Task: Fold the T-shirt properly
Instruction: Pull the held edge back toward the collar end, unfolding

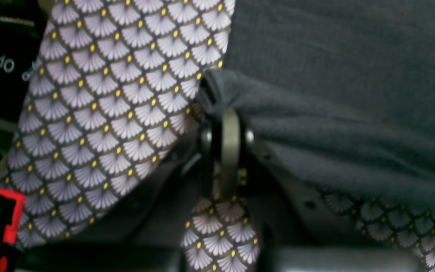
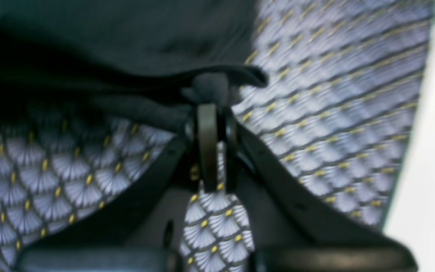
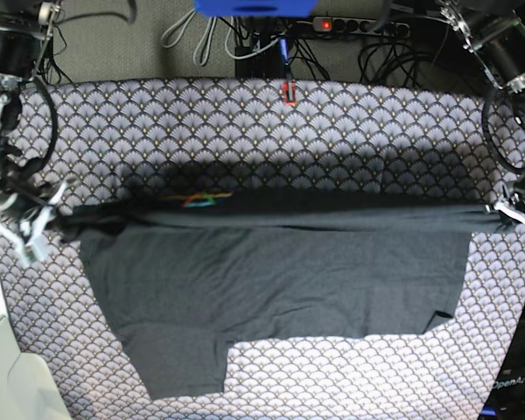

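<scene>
Left gripper [image 1: 223, 113] is clamped down on a bunched corner of the T-shirt [image 1: 338, 94], jaws pinched tight with the dark fabric wadded up between them. Right gripper [image 2: 212, 109] is doing the same thing on its side, closed onto a rolled bit of the shirt's edge, though that view is pretty blurry.

From the base view, the left gripper [image 3: 506, 213] sits at the right edge of the table and the right gripper [image 3: 44, 214] at the left edge, and the T-shirt [image 3: 280, 280] is stretched taut between them in a long straight fold line running across the middle. Below that line the rest of the shirt lies flat on the tablecloth [image 3: 271, 114], with one sleeve hanging toward the lower left. A little bit of the rainbow print [image 3: 199, 200] peeks out just above the fold line, left of centre.

The scallop pattern with yellow dots shows all around the shirt, and there's a power strip [image 3: 359, 26] with cables behind the far table edge
</scene>
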Robot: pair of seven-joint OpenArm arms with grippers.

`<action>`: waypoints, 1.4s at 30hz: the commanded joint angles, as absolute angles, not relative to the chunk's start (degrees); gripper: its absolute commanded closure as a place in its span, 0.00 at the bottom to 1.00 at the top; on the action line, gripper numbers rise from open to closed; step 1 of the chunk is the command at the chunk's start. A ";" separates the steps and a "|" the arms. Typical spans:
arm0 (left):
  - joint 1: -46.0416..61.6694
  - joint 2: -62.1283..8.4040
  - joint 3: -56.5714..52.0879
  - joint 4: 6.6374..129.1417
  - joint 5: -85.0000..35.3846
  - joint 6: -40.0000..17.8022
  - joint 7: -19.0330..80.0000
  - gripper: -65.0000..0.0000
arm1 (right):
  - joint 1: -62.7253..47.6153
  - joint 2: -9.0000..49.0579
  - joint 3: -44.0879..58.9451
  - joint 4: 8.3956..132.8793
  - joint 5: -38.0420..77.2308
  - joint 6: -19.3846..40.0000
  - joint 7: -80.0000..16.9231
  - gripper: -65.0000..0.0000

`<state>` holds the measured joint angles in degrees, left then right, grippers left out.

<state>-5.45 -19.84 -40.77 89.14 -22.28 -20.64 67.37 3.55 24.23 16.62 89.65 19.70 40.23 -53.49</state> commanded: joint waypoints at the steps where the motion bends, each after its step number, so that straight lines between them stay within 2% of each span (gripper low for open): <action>1: -6.29 -20.97 -41.01 90.07 -22.64 -20.53 66.24 0.99 | 4.97 25.71 16.84 90.77 20.62 40.00 -51.74 1.00; 12: -6.02 -21.05 -41.01 90.15 -22.64 -20.62 66.24 0.99 | 5.14 25.54 19.30 91.03 20.88 40.00 -51.65 1.00; 22: -5.32 -20.88 -41.01 90.51 -22.90 -20.62 66.24 0.99 | 8.40 25.36 14.20 90.15 20.62 40.00 -51.74 1.00; 30: -5.23 -20.79 -41.01 90.07 -22.81 -20.62 65.98 0.99 | 10.77 23.16 14.46 89.71 20.62 40.00 -51.65 1.00; 34: -5.23 -20.70 -41.01 90.24 -22.81 -20.62 65.98 0.99 | 11.47 21.14 18.86 89.63 20.62 40.00 -51.74 1.00; 37: -5.23 -20.70 -41.01 89.98 -22.73 -20.62 65.89 0.99 | 11.47 21.32 16.75 89.54 20.53 40.00 -51.74 1.00; 42: -5.23 -20.97 -41.10 90.24 -22.73 -20.62 65.89 0.99 | 11.47 21.05 15.60 87.25 13.93 40.00 -51.65 1.00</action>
